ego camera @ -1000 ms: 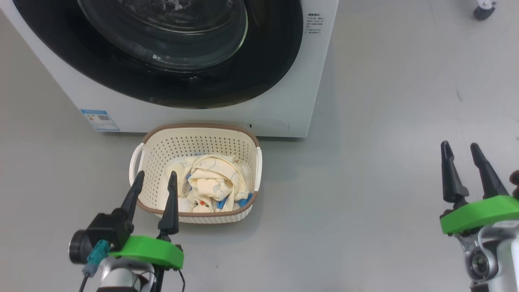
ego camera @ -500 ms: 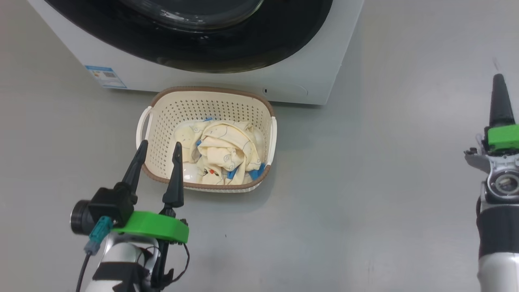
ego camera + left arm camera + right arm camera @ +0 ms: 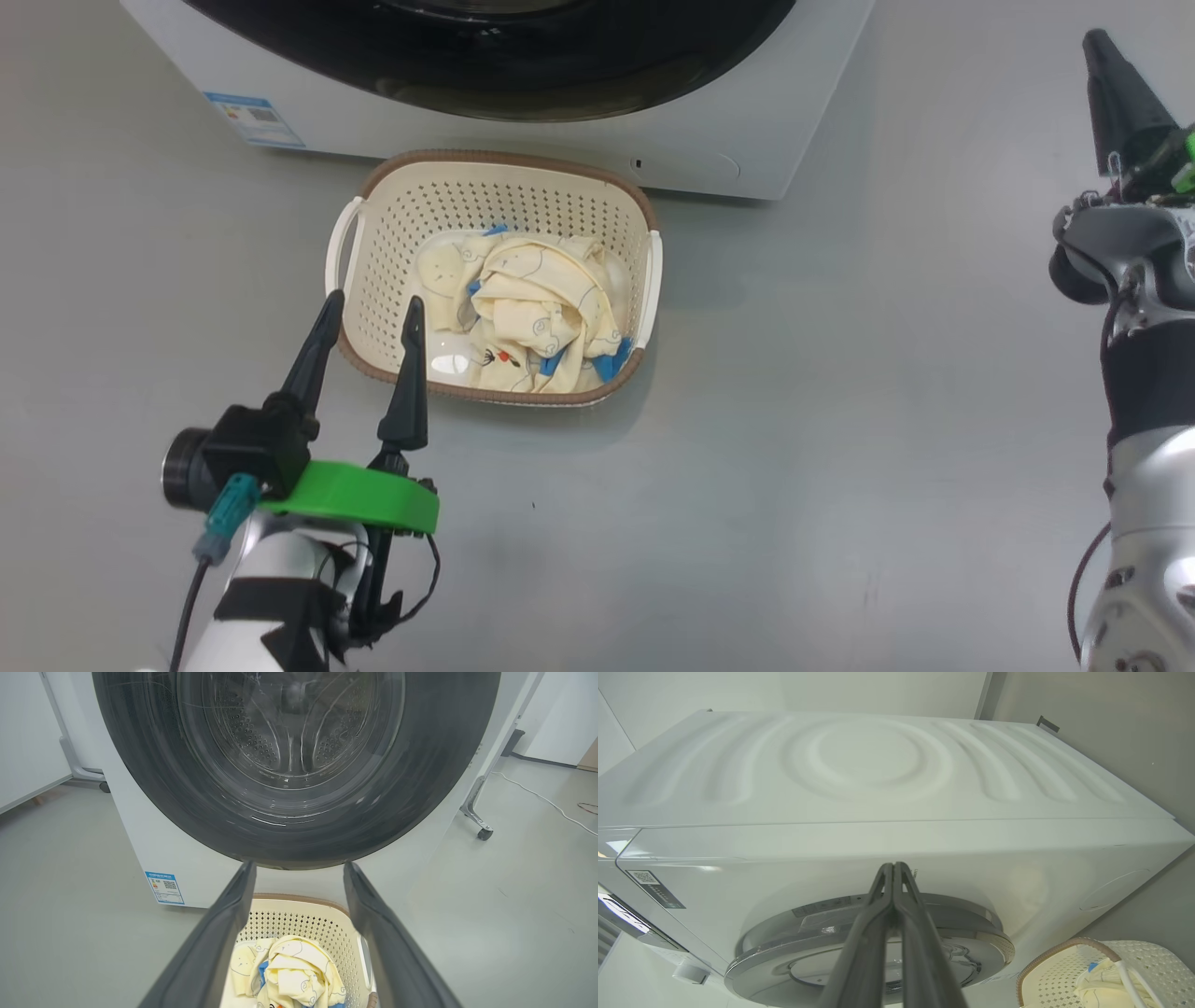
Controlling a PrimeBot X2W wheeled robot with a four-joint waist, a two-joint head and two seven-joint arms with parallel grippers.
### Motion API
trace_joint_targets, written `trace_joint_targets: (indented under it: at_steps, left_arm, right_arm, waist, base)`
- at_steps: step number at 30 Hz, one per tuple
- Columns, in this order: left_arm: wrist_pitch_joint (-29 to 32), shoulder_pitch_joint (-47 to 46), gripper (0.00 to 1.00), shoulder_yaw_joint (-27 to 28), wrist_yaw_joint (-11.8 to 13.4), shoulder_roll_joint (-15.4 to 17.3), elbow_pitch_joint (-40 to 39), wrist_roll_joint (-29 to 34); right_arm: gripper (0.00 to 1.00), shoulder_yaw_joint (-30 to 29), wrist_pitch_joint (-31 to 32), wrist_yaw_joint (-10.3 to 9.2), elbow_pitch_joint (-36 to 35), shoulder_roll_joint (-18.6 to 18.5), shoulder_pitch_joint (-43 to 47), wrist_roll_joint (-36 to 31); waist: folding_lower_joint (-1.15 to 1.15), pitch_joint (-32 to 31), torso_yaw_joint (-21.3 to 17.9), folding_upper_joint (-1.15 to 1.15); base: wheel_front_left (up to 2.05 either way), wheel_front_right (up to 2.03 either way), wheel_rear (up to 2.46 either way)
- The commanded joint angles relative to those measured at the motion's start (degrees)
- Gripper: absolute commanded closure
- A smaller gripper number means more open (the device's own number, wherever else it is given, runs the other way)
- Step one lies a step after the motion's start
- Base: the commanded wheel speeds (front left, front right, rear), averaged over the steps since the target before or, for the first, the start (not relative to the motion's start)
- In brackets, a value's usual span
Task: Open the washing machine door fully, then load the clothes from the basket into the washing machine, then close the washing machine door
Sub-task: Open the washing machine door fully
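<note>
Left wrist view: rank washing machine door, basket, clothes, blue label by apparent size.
1. washing machine door, by far the largest.
2. basket, though partly hidden and cropped.
3. clothes, inside the basket.
4. blue label, smallest.

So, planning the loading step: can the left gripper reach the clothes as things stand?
Probably yes: the left gripper is open near the open-topped basket, with nothing covering the clothes.

Grey floor, white wall, perhaps castored stand.
</note>
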Motion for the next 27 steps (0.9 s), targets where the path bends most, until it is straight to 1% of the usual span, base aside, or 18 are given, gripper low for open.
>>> trace_joint_targets:
  at_steps: [1,2,4,6,13,19,27]
  left_arm:
    - [-0.8,-1.7,0.00,2.0,-0.3,0.7,-2.1,0.8]
    - [-0.8,-1.7,0.00,2.0,-0.3,0.7,-2.1,0.8]
    - [-0.8,-2.2,0.00,2.0,-0.5,0.5,-2.2,0.9]
    - [-0.8,-2.6,0.00,2.0,-0.6,0.4,-2.2,1.0]
    - [-0.8,-3.7,0.00,1.9,-1.0,0.1,-2.2,1.0]
    - [-0.8,-4.6,0.00,2.1,-1.2,-0.2,-2.4,1.0]
    - [-0.8,-4.9,0.00,2.3,-1.2,-0.5,-2.5,1.3]
  right_arm:
    - [1.00,0.9,1.5,-0.05,-0.8,-0.3,-3.7,0.6]
    - [1.00,0.9,1.5,-0.05,-0.8,-0.3,-3.7,0.6]
    - [1.00,1.3,4.9,-0.05,1.9,-0.3,-7.5,1.6]
    - [1.00,1.5,7.1,-0.05,3.7,-0.3,-10.1,2.2]
    - [1.00,3.7,12.9,-0.05,7.9,-0.3,-19.4,3.0]
    - [1.00,6.9,15.6,-0.05,11.8,-0.3,-26.3,1.5]
    - [1.00,10.5,15.6,-0.05,17.8,-0.3,-33.3,-1.5]
  waist:
    - [0.00,0.5,0.2,0.00]
    - [0.00,0.5,0.2,0.00]
    - [0.00,1.4,0.5,0.00]
    - [0.00,1.9,0.8,0.00]
    - [0.00,3.7,1.9,0.00]
    - [0.00,4.9,3.1,0.00]
    - [0.00,6.0,4.5,0.00]
  base:
    - [0.00,0.00,0.00]
    - [0.00,0.00,0.00]
    - [0.00,0.00,0.00]
    - [0.00,0.00,0.00]
    - [0.00,0.00,0.00]
    - [0.00,0.00,0.00]
    - [0.00,0.00,0.00]
